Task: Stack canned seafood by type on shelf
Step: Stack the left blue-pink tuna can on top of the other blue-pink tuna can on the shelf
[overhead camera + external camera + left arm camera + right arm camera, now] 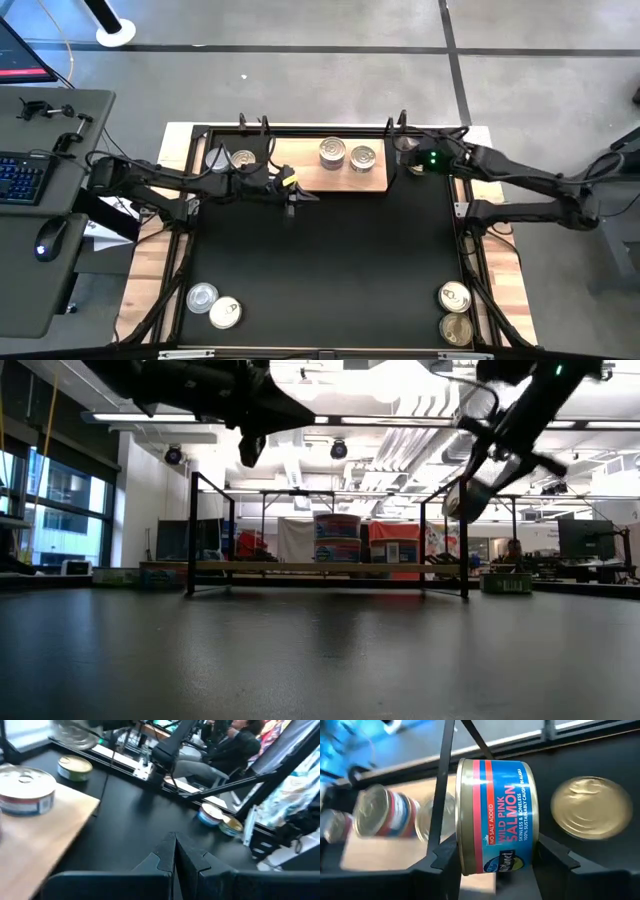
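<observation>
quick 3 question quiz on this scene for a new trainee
1. True or false: the left gripper holds a can.
2. What fish is named on the can in the right gripper?
3. How many cans lie at the mat's near right corner? A) two B) four

Key: 1 false, its fingers are shut on nothing; 2 wild pink salmon; 3 A.

Off my counter's left edge sits a grey side desk carrying a blue-lit keyboard and a dark mouse. A large black mat covers most of my counter. A person in dark clothing sits beyond its far side. A white round base stands on the grey floor.
</observation>
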